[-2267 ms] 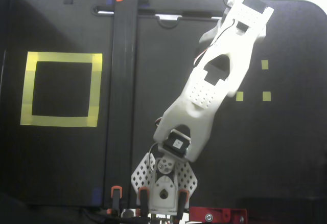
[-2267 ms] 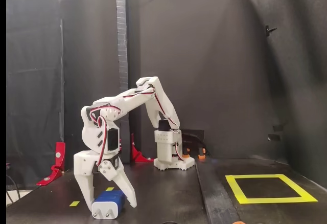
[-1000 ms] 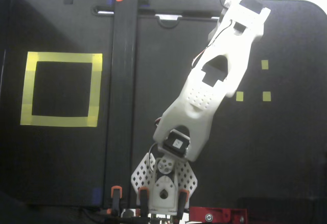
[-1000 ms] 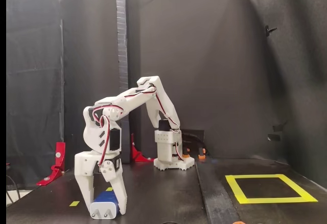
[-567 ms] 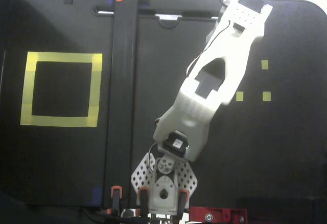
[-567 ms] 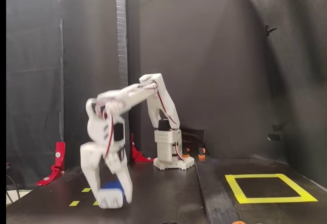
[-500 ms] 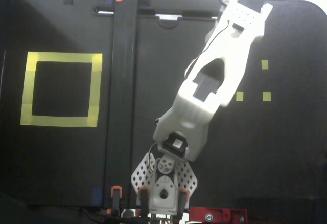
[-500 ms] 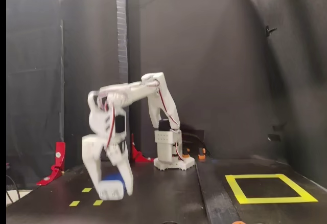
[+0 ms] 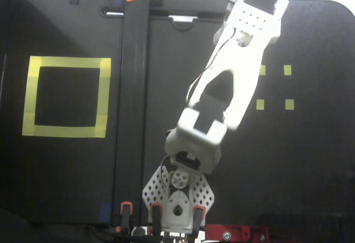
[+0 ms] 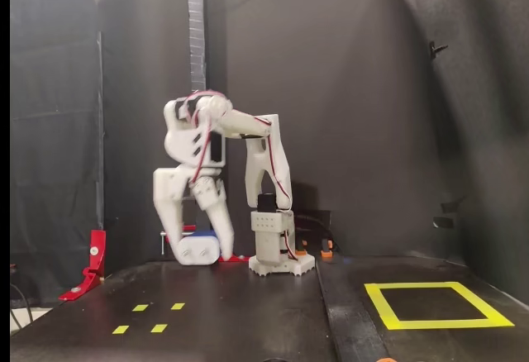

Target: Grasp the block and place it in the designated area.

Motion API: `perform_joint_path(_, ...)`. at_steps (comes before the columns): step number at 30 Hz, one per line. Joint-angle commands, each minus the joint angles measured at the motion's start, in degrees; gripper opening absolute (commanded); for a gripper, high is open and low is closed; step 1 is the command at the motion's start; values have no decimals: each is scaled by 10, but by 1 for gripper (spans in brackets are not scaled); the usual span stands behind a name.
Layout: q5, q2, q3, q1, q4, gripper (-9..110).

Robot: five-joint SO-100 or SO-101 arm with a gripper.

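In the side-on fixed view my gripper hangs well above the black table, shut on the dark-blue block, which sits between the two white fingers. In the top-down fixed view the white arm reaches toward the upper right, and its wrist hides both gripper and block. The designated area, a large square of yellow tape with a black middle, lies at the left of that view and at the right front of the side-on view, far from the gripper.
Small yellow tape squares mark the table below the gripper. A dark upright strip runs between the arm and the yellow square. The arm's base stands midway along the table's edge, and a red clamp sits at the left edge.
The gripper closed on the block on the table, then lifted it up and back toward the base. The arm's elbow has risen.
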Motion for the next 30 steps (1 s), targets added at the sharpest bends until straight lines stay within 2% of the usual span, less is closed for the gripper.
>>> perform_joint_path(1,11,48,6,-13,12,21)
perform_joint_path(7,18,101,67,-30,11,21)
perform_joint_path(16,51,104,69,-65,24,21)
perform_joint_path(30,314,59,69,-317,-4,21)
